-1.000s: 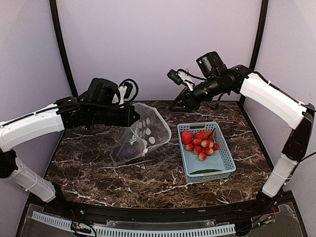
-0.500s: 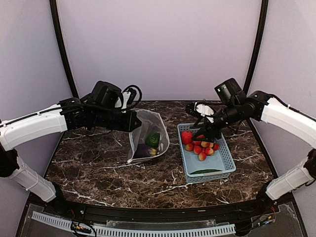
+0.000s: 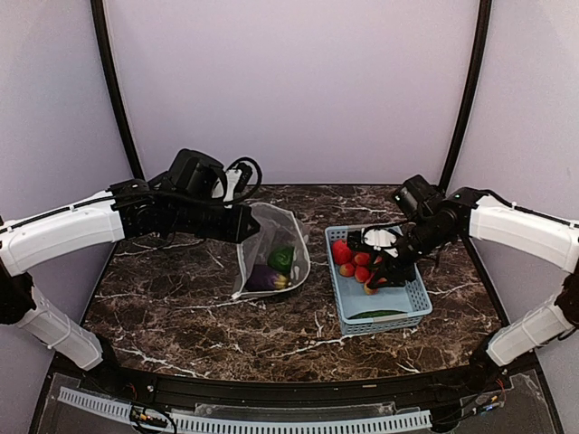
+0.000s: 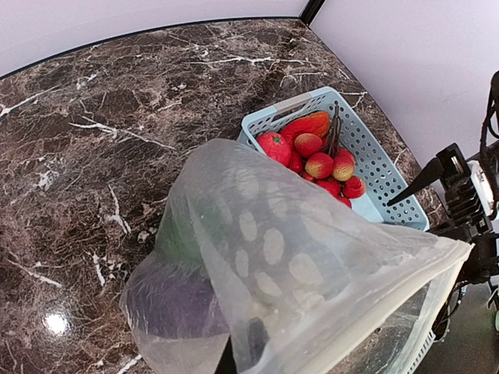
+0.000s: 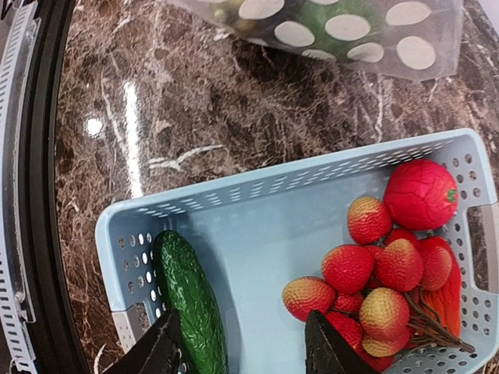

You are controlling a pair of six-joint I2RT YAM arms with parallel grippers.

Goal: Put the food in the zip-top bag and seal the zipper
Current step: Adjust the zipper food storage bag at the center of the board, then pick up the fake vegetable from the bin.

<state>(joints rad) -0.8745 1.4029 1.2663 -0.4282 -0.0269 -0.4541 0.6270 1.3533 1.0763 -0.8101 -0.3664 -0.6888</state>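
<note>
My left gripper (image 3: 242, 223) is shut on the mouth edge of the dotted zip-top bag (image 3: 273, 246), holding it up and open toward the right. A purple eggplant (image 3: 263, 278) and a green piece (image 3: 281, 258) lie inside. In the left wrist view the bag (image 4: 296, 265) fills the foreground and hides my fingers; the eggplant (image 4: 171, 300) shows through it. My right gripper (image 3: 384, 264) is open, low over the light-blue basket (image 3: 409, 312). In the right wrist view the gripper (image 5: 245, 351) spans the gap between the cucumber (image 5: 191, 300) and the red-yellow fruits (image 5: 374, 273). The zipper slider is not visible.
The basket (image 5: 257, 187) stands right of the bag on the marble table, with a red round piece (image 5: 421, 193) at its far corner. The bag's dotted side is just left of the basket. The right arm (image 4: 468, 202) shows at the left wrist view's right edge.
My right arm swung from the back down over the basket and its gripper is now above the food. The bag dropped lower, and a green piece now shows in it.
</note>
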